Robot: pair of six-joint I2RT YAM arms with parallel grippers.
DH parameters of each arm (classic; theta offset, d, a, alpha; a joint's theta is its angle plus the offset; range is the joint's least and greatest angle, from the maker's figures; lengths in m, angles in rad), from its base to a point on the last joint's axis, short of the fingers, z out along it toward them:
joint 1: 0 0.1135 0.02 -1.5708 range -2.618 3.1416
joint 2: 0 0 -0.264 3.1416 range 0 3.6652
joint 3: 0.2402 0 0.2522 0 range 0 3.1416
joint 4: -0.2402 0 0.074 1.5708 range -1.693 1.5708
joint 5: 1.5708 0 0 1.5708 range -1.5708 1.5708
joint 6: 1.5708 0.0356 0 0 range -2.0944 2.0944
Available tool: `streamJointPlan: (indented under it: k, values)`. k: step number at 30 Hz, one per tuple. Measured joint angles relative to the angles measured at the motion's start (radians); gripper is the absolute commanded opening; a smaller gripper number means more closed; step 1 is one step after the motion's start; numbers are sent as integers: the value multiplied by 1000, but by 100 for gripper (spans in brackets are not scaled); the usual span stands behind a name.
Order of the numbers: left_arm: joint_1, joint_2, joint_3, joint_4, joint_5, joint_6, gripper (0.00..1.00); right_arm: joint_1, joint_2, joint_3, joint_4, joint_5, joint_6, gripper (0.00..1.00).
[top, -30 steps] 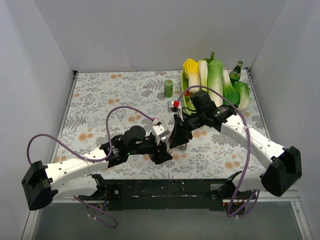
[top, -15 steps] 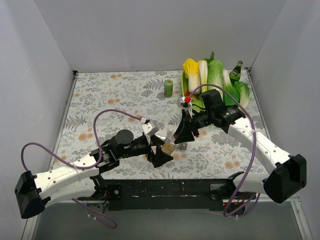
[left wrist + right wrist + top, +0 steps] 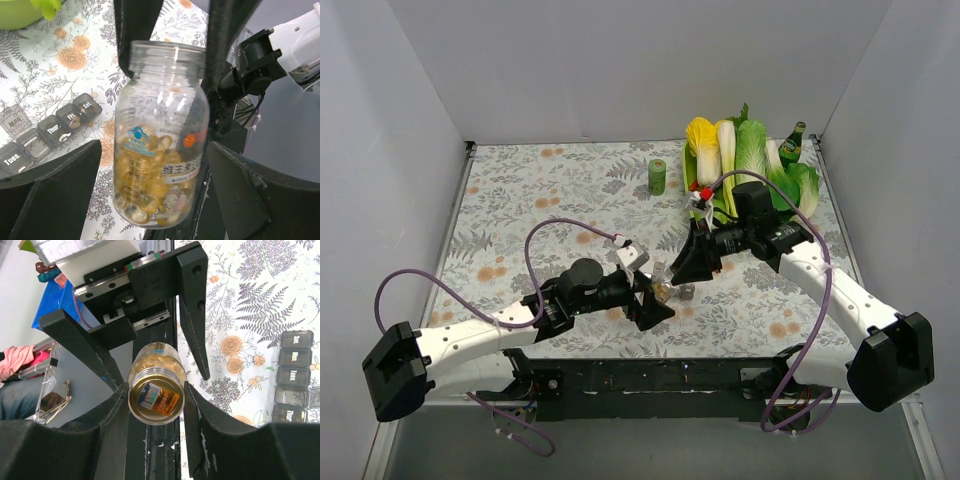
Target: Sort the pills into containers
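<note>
A: Right gripper point(image 3: 156, 392)?
B: Closed on the neck of an uncapped pill bottle point(image 3: 162, 100), which is held up over the middle of the near edge.
A: Left gripper point(image 3: 154, 147)?
B: Fingers spread around the bottle base; a gap is seen.
A: Containers point(image 3: 50, 131)?
B: Laid flat by the near edge, just beside. Yellow pills point(image 3: 142, 187) are seen in the bottle.

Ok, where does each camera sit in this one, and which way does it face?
Top external: above and behind the robot, looking down at the table; shows left arm, right arm, left gripper, right gripper.
Left wrist: looks along its own fingers at the pill bottle side-on, containers beyond.
Right wrist: looks along its own fingers at the bottle end-on, left gripper behind it.
Both wrist views share bottle and containers.
</note>
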Motion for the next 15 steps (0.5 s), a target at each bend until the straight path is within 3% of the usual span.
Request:
streamJointPlan:
  k: [4,8,11,15]
  values:
    - [0,33,5,7,-5,-1,77,-5,-11,-13,22,0,21,1]
    - [0,31,6,11,-6,-2,86,-7,-20,-14,29,1,20,1]
    - [0,29,6,11,-6,-3,86,-7,-25,-15,29,2,16,1]
    - [0,33,22,8,-6,-5,77,-6,-25,-15,21,13,-2,1]
